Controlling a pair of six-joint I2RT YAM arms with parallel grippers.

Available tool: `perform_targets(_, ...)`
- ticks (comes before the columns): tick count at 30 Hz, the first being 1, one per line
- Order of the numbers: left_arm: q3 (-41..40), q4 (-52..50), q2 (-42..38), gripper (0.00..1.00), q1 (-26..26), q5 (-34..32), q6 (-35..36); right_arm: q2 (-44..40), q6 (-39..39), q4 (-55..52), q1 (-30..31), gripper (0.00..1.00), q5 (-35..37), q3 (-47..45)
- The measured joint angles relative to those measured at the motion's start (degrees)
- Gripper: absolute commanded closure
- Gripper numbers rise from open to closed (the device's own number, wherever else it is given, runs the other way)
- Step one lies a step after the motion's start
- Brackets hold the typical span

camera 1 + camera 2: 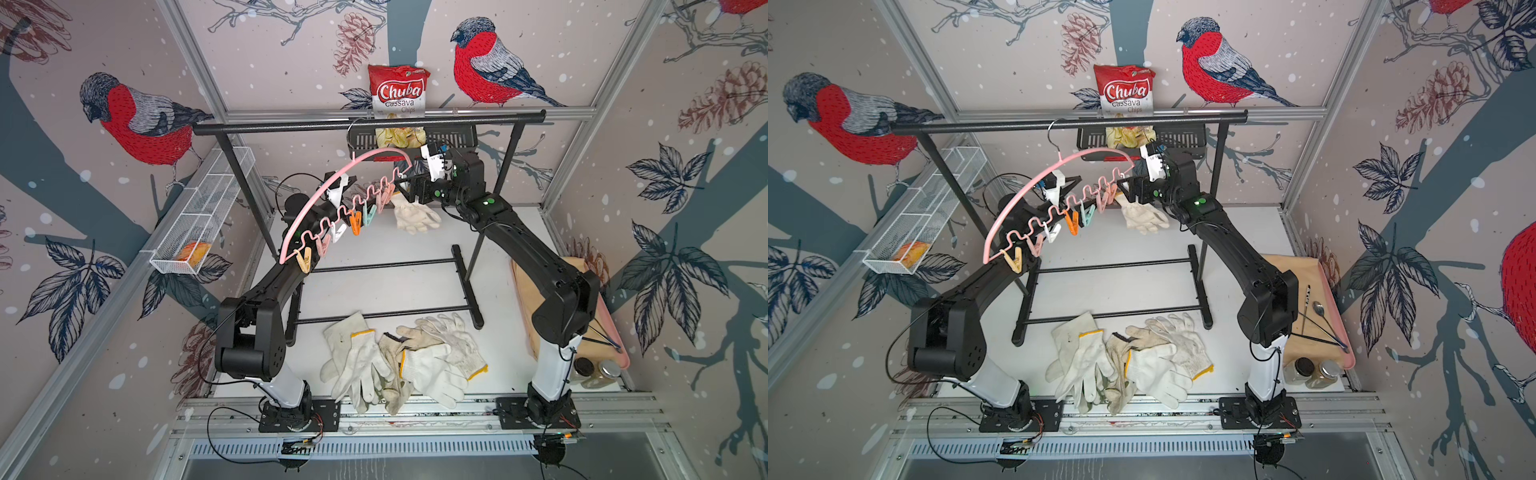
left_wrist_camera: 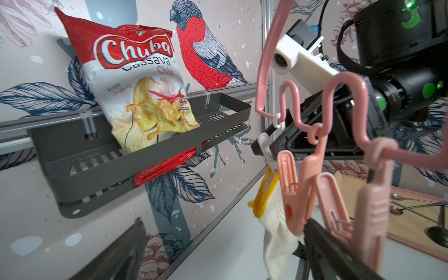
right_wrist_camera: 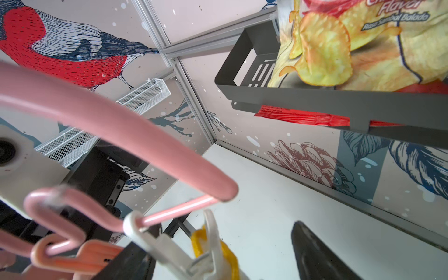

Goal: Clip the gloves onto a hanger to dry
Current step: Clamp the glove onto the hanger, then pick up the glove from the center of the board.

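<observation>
Glove (image 1: 415, 214) hangs clipped to the hanger (image 1: 332, 195); left gripper (image 2: 223, 224) and right gripper (image 3: 218, 232) gape wide; bag (image 1: 399, 91) reads "Chuba Cassava Chips"

The hanger (image 3: 121, 129) and its clothespins (image 2: 291, 189) are smooth plastic with a slight sheen; the gloves (image 1: 432, 370) are rough off-white knit cloth, yellow-edged at the cuffs; the chip bag (image 2: 135, 80) is glossy, crinkled film; the shelf (image 2: 97, 172) looks like matt grey metal; the basket (image 1: 203, 208) is white wire mesh; the rack (image 1: 291, 126) is speckled matt black.

Both top views look down from overhead; wrist views closely face the hanger (image 3: 121, 131).
</observation>
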Motion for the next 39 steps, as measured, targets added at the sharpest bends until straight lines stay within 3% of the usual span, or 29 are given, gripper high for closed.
perform_targets(8,-8.0,0.3,-6.1,0.02,2.1,-6.0,-3.7,-3.3,0.0,-1.7,1.0,0.12,4.3,-1.9)
perform_targets(11,-10.5,0.7,-7.9,0.02,2.1,-8.2,-5.8,-3.4,0.0,-2.5,1.0,0.05,5.0,-1.6)
perform_targets(17,-14.3,-0.5,-11.1,0.02,2.4,-14.3,-9.1,-3.3,-0.2,-4.7,1.3,0.02,6.4,0.4)
perform_targets(22,-18.2,-1.5,-15.5,0.02,3.0,-26.6,-16.0,-3.7,-1.2,-6.1,2.2,0.02,8.4,1.0)
perform_targets(25,-24.5,-0.3,-20.1,0.02,3.8,-33.9,-21.4,-5.1,-1.3,-7.2,2.9,0.02,9.2,-0.4)
perform_targets(33,-32.4,0.6,-33.3,0.01,4.6,-40.7,-22.9,-13.9,-1.0,-7.8,4.8,0.05,11.8,-8.9)
perform_targets(39,-33.6,-6.7,-44.2,0.03,4.6,-46.3,-26.7,-25.3,2.8,-7.8,6.8,0.10,13.6,-23.2)
